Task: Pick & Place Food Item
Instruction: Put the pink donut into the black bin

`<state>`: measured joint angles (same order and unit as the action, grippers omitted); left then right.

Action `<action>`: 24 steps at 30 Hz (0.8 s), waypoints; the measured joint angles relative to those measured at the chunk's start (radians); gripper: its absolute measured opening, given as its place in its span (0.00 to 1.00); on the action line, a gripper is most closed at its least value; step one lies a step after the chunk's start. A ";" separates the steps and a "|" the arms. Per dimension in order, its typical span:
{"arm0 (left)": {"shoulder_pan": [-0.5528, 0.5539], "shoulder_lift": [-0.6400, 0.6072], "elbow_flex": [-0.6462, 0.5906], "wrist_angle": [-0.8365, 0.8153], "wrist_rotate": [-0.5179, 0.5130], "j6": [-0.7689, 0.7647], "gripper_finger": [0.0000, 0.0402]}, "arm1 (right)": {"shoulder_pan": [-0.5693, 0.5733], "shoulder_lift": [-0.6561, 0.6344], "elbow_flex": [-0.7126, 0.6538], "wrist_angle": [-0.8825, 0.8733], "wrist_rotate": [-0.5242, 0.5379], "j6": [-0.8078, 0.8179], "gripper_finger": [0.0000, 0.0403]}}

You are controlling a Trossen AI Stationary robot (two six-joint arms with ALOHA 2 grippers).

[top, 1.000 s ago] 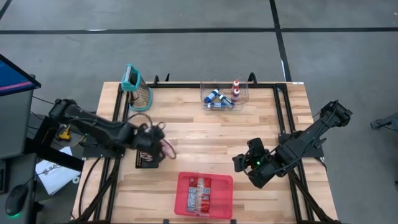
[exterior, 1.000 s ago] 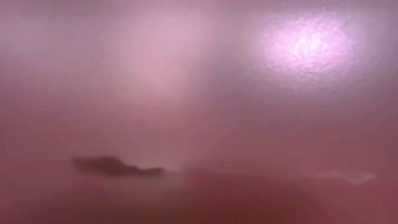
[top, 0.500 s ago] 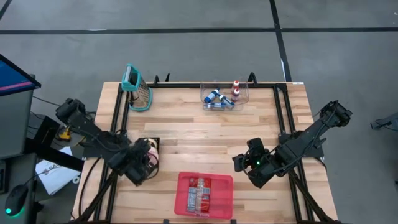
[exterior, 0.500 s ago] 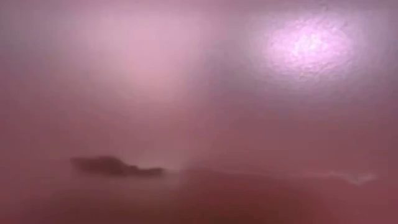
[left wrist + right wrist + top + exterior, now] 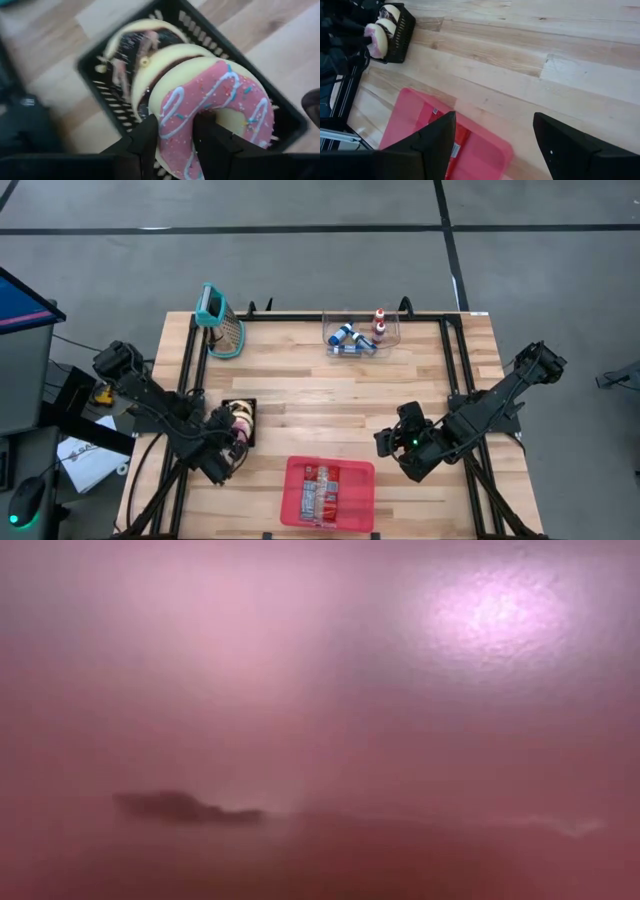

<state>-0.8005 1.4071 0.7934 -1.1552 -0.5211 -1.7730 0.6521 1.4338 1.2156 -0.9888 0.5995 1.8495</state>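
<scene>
Your left tool (image 5: 232,442) has lowered, still clamping the pink-frosted, sprinkled donut (image 5: 215,117) over the black basket (image 5: 240,423); your right tool (image 5: 388,442) stays wide.

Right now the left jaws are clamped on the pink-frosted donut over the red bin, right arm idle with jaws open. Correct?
Not quite. The left gripper does hold the pink-frosted donut, but over the black basket, not the red bin; the left wrist view shows it, and the high view agrees. The rest stands: the right gripper waits to the right of the bin, jaws open.
</scene>
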 joint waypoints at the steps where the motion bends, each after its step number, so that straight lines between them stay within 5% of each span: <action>1: 0.000 0.000 -0.006 0.026 -0.003 0.000 0.29 | 0.000 0.000 0.000 0.002 0.000 0.001 0.64; 14: 0.000 -0.004 -0.013 0.072 -0.011 0.002 0.29 | 0.000 0.000 0.000 0.012 0.000 0.014 0.64; 24: 0.001 -0.177 -0.010 0.054 -0.037 0.022 0.29 | 0.000 0.000 0.000 0.017 0.000 0.028 0.64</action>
<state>-0.7998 1.2301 0.7834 -1.1012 -0.5584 -1.7508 0.6521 1.4338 1.2156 -0.9714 0.5991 1.8778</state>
